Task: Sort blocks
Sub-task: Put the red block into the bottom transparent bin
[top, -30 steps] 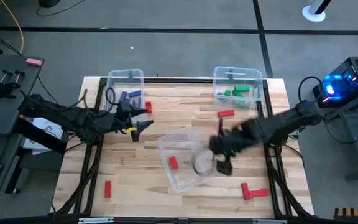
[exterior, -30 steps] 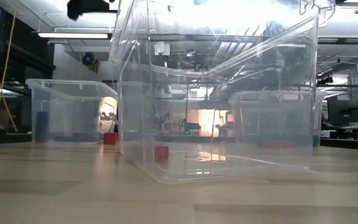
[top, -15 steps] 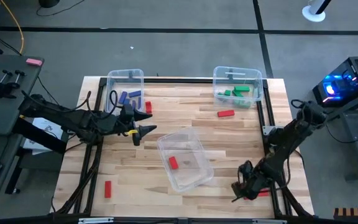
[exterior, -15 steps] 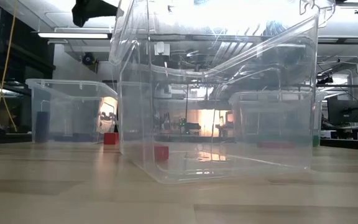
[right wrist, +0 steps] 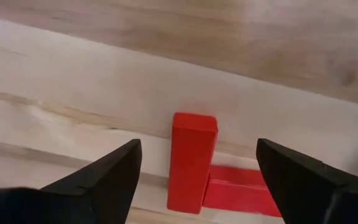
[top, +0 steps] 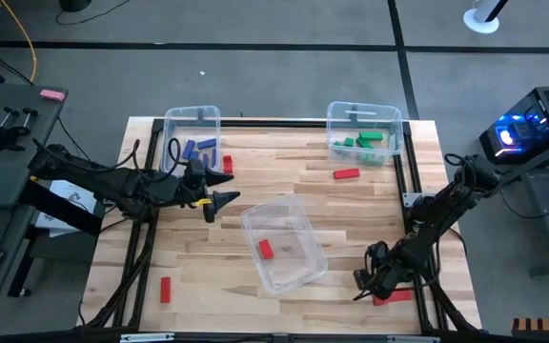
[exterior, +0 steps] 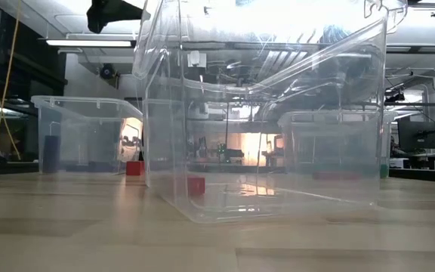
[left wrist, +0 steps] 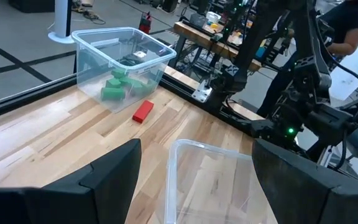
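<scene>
My right gripper (top: pixel 368 282) is low over the table's near right corner, open. In its wrist view, the fingers stand on either side of a red bar (right wrist: pixel 191 158), apart from it. A second red bar (right wrist: pixel 238 193) lies against the first one's side, and both rest flat on the wood (top: pixel 395 295). My left gripper (top: pixel 221 197) hangs open above the table, left of the middle clear bin (top: pixel 279 243). That bin has one red block (top: pixel 265 250) on its floor. Other red blocks lie loose on the table (top: pixel 348 174) (top: pixel 166 290) (top: pixel 227 164).
A clear bin with blue blocks (top: pixel 193 143) stands at the far left. A clear bin with green blocks (top: pixel 362 141) stands at the far right. The table's near edge and right frame rail (top: pixel 425 286) run close to my right gripper. Bare wood lies between the bins.
My right arm has swung from beside the middle bin toward the table's near right corner. It has come down over the two red bars, then shifted slightly. My left gripper has moved a little toward the middle bin.
</scene>
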`<state>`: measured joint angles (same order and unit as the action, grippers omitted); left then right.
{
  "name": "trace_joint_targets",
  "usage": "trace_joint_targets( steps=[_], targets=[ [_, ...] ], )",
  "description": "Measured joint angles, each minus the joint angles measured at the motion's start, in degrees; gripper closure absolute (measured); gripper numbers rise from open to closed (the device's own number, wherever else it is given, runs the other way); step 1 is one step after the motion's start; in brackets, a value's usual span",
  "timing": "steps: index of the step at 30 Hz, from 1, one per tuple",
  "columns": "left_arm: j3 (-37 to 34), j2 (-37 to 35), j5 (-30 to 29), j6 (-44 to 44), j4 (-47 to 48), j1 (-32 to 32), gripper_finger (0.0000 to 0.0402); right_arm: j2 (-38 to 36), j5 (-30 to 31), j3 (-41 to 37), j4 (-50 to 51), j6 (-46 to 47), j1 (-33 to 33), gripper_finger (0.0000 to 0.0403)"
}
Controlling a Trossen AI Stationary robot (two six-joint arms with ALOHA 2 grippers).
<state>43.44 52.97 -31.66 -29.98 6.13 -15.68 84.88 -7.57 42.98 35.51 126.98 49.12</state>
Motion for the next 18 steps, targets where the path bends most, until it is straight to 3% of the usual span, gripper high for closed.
trace_joint_targets(
  steps=[11,18],
  targets=[
    [0.0,0.0,-0.62,0.0,0.06,0.02,0.0108,6.38,-3.98,0.09,-4.57,-0.81,-0.13,0.0171],
    [0.0,0.0,-2.05,0.09,0.02,0.0,0.0108,6.0,-4.12,0.13,-4.63,-2.23,-0.95,0.0234]
  ],
)
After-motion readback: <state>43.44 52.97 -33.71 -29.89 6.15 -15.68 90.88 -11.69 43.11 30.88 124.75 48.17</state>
